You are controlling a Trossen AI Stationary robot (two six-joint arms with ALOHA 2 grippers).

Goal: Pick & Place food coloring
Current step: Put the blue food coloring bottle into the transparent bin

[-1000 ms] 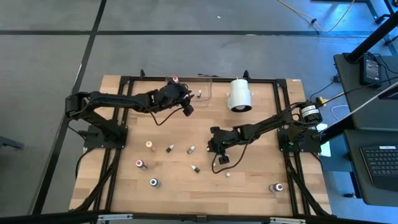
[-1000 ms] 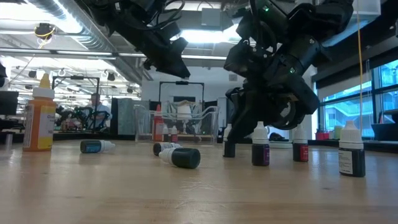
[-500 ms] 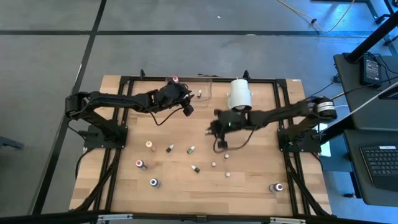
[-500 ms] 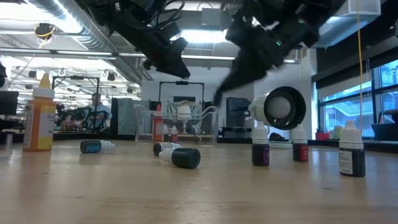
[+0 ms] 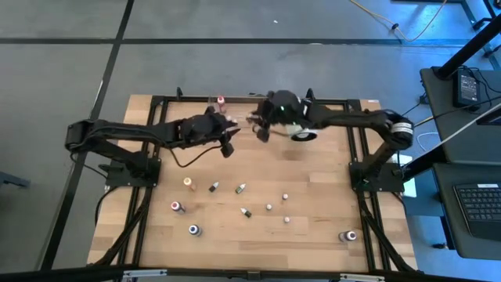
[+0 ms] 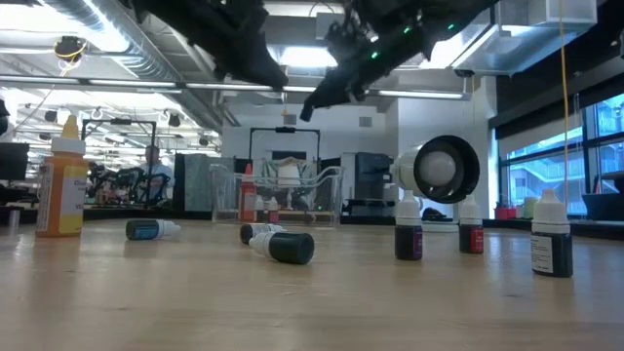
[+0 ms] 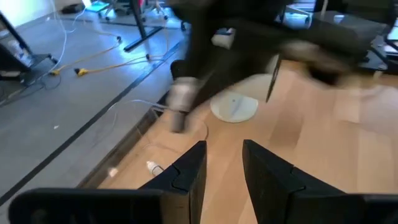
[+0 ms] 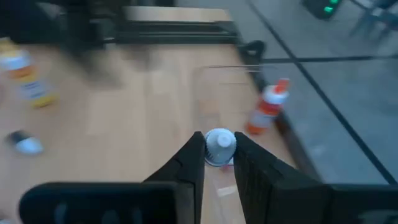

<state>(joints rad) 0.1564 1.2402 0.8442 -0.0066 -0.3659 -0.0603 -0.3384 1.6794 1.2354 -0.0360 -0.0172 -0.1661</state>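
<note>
The right gripper (image 8: 219,158) hangs over the far edge of the wooden counter (image 5: 313,180), fingers pinching a tiny white-capped food coloring bottle (image 8: 219,147) just below its cap. It looks light, rigid and slippery, so that narrow neck seems the surest hold. Other small bottles (image 5: 193,229) dot the counter. The left gripper (image 7: 224,168) waits nearby, fingers narrowly parted and empty.

Light wooden table (image 5: 313,196) with a black frame. Little food coloring bottles (image 5: 240,188) are scattered around the middle and toward 7 o'clock, one sits at 5, and a white cylinder (image 5: 301,129) with a clear tray (image 6: 278,193) sits near 12.
</note>
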